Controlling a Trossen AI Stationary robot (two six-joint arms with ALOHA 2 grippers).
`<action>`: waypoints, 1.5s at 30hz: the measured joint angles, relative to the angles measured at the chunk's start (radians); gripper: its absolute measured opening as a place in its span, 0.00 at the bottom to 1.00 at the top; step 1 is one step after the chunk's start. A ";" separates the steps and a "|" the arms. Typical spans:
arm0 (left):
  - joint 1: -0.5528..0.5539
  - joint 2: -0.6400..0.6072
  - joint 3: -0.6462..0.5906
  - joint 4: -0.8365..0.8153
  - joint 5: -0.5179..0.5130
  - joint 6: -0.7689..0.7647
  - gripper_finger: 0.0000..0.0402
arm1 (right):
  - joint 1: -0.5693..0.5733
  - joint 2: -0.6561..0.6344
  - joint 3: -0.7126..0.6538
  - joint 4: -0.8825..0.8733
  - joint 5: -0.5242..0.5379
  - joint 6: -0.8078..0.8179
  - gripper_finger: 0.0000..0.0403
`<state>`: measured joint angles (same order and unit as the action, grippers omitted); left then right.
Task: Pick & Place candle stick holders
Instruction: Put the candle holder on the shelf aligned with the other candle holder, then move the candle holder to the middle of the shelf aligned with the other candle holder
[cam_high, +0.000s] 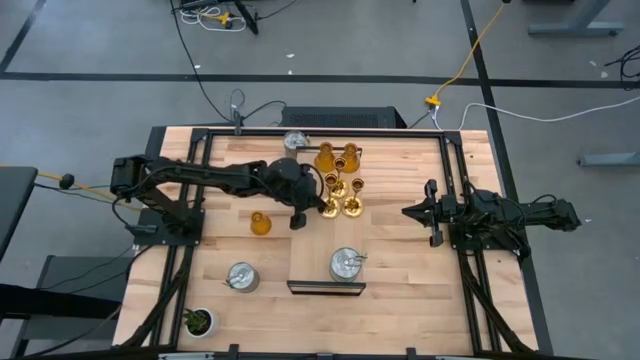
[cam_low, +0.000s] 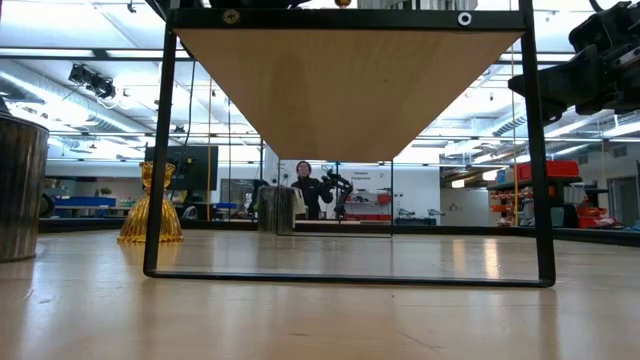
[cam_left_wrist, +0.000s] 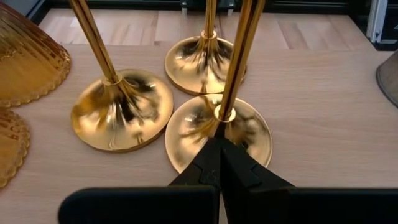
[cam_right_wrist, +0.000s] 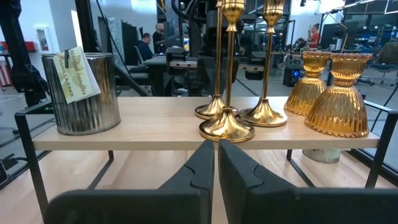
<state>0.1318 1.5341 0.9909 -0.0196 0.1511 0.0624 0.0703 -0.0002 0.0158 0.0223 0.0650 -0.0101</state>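
Your left arm reaches across the desk (cam_high: 400, 250) from its base at the left, elbow bent, and its left gripper (cam_high: 299, 216) sits just beside the cluster of three gold candle stick holders (cam_high: 343, 195) near the middle of the desk's far half. Your right arm lies folded at the right side, with the right gripper (cam_high: 412, 212) pointing toward the centre, well apart from the holders.

From above you see the whole layout: two amber holders (cam_high: 337, 156) stand just behind the gold ones, a third amber holder (cam_high: 260, 223) stands alone near the left gripper, one silver holder (cam_high: 296, 141) sits at the far edge, and two more silver holders (cam_high: 243, 277) stand in the near half, one beside a small black frame (cam_high: 326, 287). A potted plant (cam_high: 198, 321) is at the near left corner.

The left wrist view shows what the overhead cannot: the left fingers (cam_left_wrist: 205, 165) are pressed fully together, their tips at the base of the nearest gold holder (cam_left_wrist: 219, 132), right at its stem. You cannot tell whether they touch it; they hold nothing.

The right wrist view shows the right fingers (cam_right_wrist: 193, 168) almost closed with a thin gap, empty, facing the gold holders.

The low view shows a person (cam_low: 303, 187) in the room beyond.
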 joint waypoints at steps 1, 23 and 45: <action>-0.001 0.000 0.000 0.000 0.000 0.000 0.00 | 0.000 0.000 0.000 0.000 0.000 0.000 0.07; 0.038 -0.104 0.002 -0.118 -0.093 0.002 0.00 | 0.000 0.000 0.000 0.000 -0.003 0.000 0.07; 0.187 -0.109 0.099 -0.107 0.059 0.111 0.01 | 0.000 0.000 0.000 0.000 -0.003 0.000 0.07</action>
<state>0.3190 1.4250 1.0897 -0.1271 0.2100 0.1731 0.0700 -0.0002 0.0158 0.0219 0.0624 -0.0097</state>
